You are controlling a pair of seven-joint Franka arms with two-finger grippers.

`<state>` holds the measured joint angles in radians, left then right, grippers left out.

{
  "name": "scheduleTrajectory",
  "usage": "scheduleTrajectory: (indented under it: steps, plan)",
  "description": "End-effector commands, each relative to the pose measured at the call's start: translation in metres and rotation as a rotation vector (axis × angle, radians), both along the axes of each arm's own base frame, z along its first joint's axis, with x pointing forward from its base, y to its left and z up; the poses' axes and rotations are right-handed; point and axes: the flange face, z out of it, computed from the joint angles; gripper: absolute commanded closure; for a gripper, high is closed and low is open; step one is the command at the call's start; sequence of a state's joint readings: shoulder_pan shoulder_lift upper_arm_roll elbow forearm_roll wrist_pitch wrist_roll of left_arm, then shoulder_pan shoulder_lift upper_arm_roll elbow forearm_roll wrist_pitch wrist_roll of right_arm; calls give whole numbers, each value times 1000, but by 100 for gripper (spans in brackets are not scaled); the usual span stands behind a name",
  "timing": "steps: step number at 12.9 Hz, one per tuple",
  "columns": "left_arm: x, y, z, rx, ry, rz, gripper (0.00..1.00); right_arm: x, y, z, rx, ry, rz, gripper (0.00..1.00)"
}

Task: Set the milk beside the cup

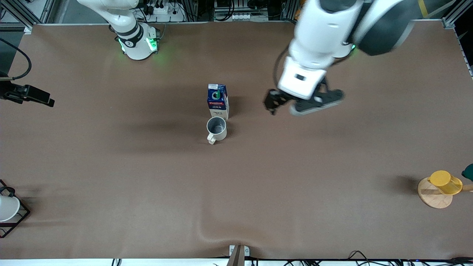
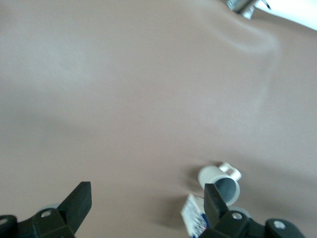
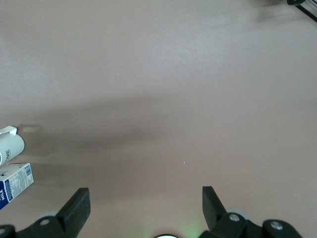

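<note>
Spread wide and empty, the left pincer [image 1: 295, 105] hangs above the bare brown counter [image 1: 111, 166], toward the left arm's end from the carton, touching nothing. Its two black fingers [image 2: 79, 201] stand well apart in the left wrist view, with the carton and mug showing beside one of them.

Equally spread, the right pincer [image 3: 143, 206] shows its dark fingers well apart over bare counter in the right wrist view; the front view shows that arm's base near the counter's upper edge and the pincer itself at the left edge.

A small dark-blue gable-top milk carton [image 1: 218, 100] with pale sides and a red label band stands upright near the middle of the counter. Just beside it, nearer to the front camera, sits a small cream-white mug [image 1: 216, 129] with a grey inside, its loop handle turned toward that camera; the two look almost touching.

At the left arm's end, near the front edge, a yellow cup [image 1: 445, 182] hangs on a wooden stand with a round base. At the right arm's end, a white cup [image 1: 7, 207] sits in a black wire rack [image 1: 16, 218].
</note>
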<state>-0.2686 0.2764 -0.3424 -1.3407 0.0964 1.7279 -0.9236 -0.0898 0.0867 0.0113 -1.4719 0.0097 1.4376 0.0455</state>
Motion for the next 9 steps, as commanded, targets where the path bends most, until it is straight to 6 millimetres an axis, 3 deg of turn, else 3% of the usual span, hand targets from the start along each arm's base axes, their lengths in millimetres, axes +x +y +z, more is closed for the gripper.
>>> scheduleTrajectory:
  steps: [1, 4, 7, 9]
  plan:
    - [13, 71, 20, 64, -9, -50, 0, -2, -4, 4, -9, 1, 10, 0]
    - [18, 141, 41, 110, 16, -118, 0, -2, -13, 2, -5, 0, 0, 0]
    - [15, 192, 60, 127, 34, -185, 0, -1, -12, -2, 3, 8, 60, 0]
    - [9, 216, 72, 140, 37, -236, 0, -4, -15, 0, 4, 7, 76, 0]
